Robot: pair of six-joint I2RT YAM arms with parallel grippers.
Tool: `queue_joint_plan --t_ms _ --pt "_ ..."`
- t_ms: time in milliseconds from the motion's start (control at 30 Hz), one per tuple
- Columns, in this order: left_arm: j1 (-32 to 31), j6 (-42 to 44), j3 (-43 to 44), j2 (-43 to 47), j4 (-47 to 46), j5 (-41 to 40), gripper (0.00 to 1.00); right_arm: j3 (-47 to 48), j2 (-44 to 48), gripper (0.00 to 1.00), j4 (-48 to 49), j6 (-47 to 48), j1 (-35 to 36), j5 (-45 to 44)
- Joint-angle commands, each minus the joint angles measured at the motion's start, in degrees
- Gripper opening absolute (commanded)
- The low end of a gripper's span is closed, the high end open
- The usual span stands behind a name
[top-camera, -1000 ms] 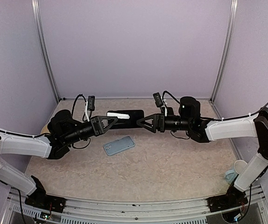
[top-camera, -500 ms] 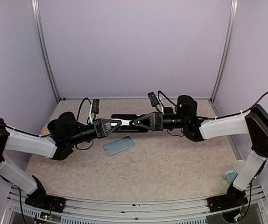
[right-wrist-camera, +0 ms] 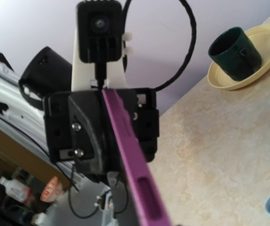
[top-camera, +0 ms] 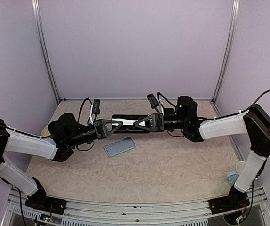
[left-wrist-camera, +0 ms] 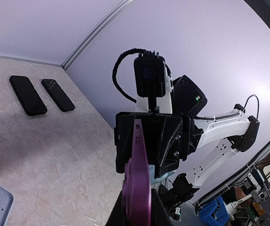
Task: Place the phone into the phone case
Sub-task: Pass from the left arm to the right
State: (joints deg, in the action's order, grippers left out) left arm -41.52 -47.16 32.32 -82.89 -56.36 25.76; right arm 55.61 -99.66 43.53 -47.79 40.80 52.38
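The left pincer (top-camera: 119, 124) is clamped on one end of a thin purple plastic phone case (left-wrist-camera: 136, 188), held in the air above the tabletop (top-camera: 172, 160). Below it lies a flat light-blue rectangular slab (top-camera: 120, 146); case or phone, I cannot tell. Behind, a slim black phone (left-wrist-camera: 27, 94) and a second black phone (left-wrist-camera: 57, 94) lie side by side, untouched. The right pincer (top-camera: 137, 123) is closing on the case's other end. As I judge it, only the case is in hand; fetching and seating a phone remain.

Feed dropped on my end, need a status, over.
Left tool shut and right tool still closing on purple phone case, midair between them. Two black phones lie on table beyond. Nothing blocking.
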Motion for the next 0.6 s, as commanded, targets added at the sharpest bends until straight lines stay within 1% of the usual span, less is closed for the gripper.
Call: queue_joint_plan --t_ms 0,100,167,233,300,333,500,567 --pt "0.65 0.15 2.23 0.05 -3.03 -0.85 0.00 2.06 -0.43 0.26 1.06 0.54 0.32 2.54" --pt "0.73 0.35 2.15 0.40 -2.13 -1.13 0.00 2.49 -0.69 0.07 0.62 0.67 0.17 3.47" --pt "0.86 0.48 2.02 0.75 -1.61 -1.39 0.00 2.78 -0.84 0.00 0.36 0.68 0.27 3.83" --pt "1.04 0.48 1.88 1.00 -1.29 -1.38 0.00 2.90 -0.89 0.00 0.34 0.70 0.18 4.16" --pt "1.21 0.35 1.72 1.06 -1.13 -1.33 0.04 3.19 -0.82 0.00 -0.02 0.89 0.14 4.29" --pt "1.26 0.32 1.66 1.11 -1.06 -1.29 0.08 3.38 -0.74 0.00 -0.32 1.09 0.15 4.36" --pt "1.73 0.39 1.21 1.70 -0.18 -1.31 0.44 4.54 -0.16 0.00 -3.86 3.13 -0.45 4.74" --pt "2.15 0.57 0.60 2.55 0.94 -1.97 0.60 5.29 0.34 0.00 -6.50 4.61 -0.87 4.68"
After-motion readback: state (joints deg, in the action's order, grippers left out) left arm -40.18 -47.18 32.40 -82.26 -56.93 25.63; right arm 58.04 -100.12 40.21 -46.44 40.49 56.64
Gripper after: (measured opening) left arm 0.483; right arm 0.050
